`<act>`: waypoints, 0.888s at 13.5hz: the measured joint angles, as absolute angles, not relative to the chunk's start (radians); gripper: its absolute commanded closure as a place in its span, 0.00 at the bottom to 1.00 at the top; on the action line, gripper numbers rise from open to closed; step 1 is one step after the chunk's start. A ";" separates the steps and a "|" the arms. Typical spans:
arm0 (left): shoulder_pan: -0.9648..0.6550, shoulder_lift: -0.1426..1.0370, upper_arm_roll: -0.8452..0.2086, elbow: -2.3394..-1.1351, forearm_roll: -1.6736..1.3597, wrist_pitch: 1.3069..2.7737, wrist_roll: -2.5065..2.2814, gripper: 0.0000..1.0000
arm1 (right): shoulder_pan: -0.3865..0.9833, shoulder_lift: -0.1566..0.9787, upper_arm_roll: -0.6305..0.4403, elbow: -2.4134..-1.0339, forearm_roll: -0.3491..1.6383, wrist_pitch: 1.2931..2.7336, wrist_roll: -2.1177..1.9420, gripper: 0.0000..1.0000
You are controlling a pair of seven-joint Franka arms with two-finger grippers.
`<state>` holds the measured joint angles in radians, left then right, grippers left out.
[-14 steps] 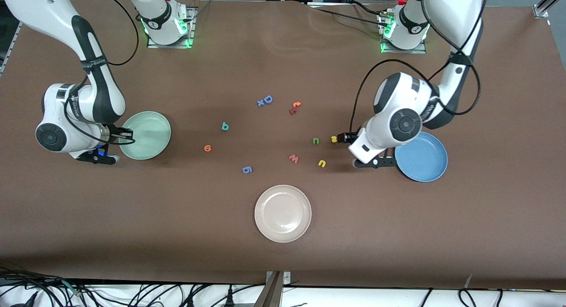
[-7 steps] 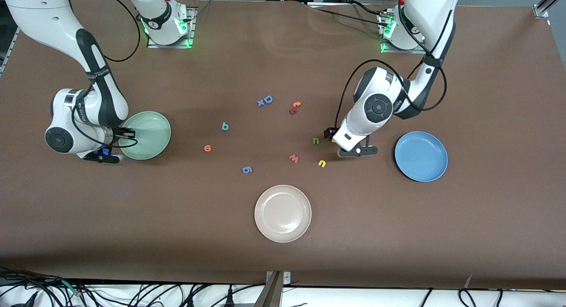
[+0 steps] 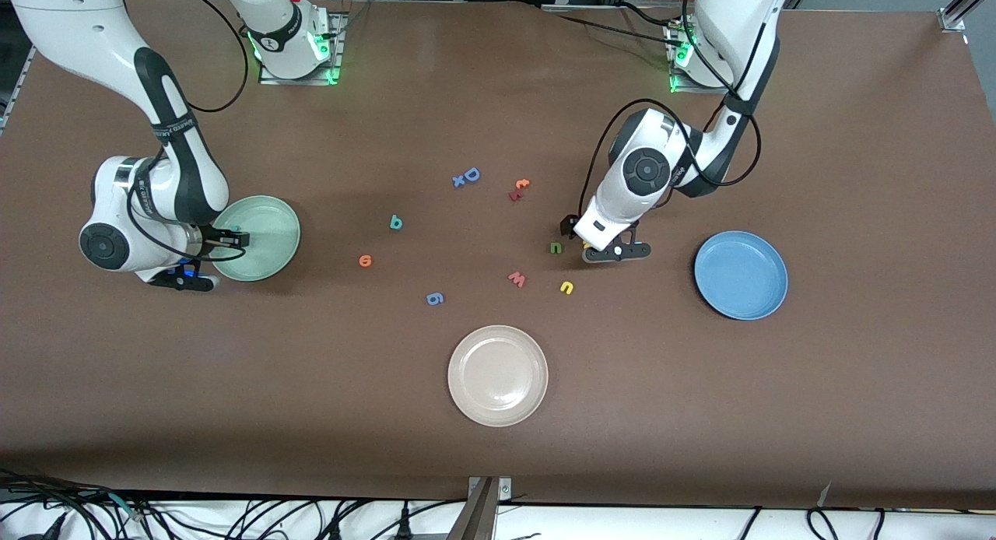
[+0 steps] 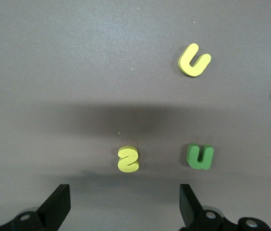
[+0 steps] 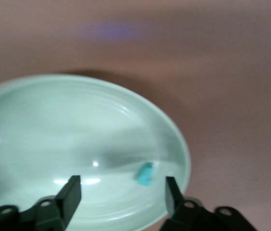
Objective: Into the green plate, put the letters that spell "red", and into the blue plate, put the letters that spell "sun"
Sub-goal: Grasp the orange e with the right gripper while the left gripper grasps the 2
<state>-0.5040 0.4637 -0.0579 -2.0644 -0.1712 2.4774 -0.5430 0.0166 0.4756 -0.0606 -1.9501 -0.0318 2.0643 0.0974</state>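
Brown surface (image 3: 498, 462) bearing three plates and scattered foam letters. The green plate (image 3: 268, 248) lies toward the right arm's end, at about nine o'clock from the surface's centre; the blue plate (image 3: 741, 275) lies toward the left arm's end, at about three o'clock; a beige-white plate (image 3: 498, 375) lies at six o'clock, nearest the front camera. The right gripper (image 3: 230, 237) hangs over the green plate's rim with its fingers (image 5: 70, 192) parted and holding nothing; a small teal letter (image 5: 146, 174) lies inside the plate between them. The left gripper (image 3: 574, 235) is low over the surface with its fingers (image 4: 58, 204) spread wide and empty; the yellow "s" (image 4: 128, 159) lies on the surface between them, with the dark green "n" (image 3: 555, 247) just beside it. The yellow "u" (image 3: 567, 288) lies nearer the front camera, at about five o'clock from the "n". The teal "d" (image 3: 396, 222) and orange "e" (image 3: 365, 261) lie on the surface between the green plate and the centre, apart from each other.
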 measured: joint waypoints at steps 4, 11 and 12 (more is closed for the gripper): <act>-0.503 0.468 -0.054 -2.072 -0.125 2.501 -0.543 0.00 | 0.023 0.429 0.033 -1.924 -0.027 2.058 0.227 0.14; -0.504 0.497 -0.054 -2.071 -0.119 2.537 -0.543 0.03 | 0.138 0.486 0.086 -1.845 -0.011 2.154 0.509 0.01; -0.504 0.501 -0.054 -2.071 -0.119 2.541 -0.543 0.06 | 0.164 0.504 0.095 -1.844 -0.007 2.187 0.563 0.01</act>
<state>-0.5040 0.5007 -0.0536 -2.0712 -0.1192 2.5410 -0.5430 0.1639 0.5041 0.0948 -1.8442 -0.0073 2.1872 0.5634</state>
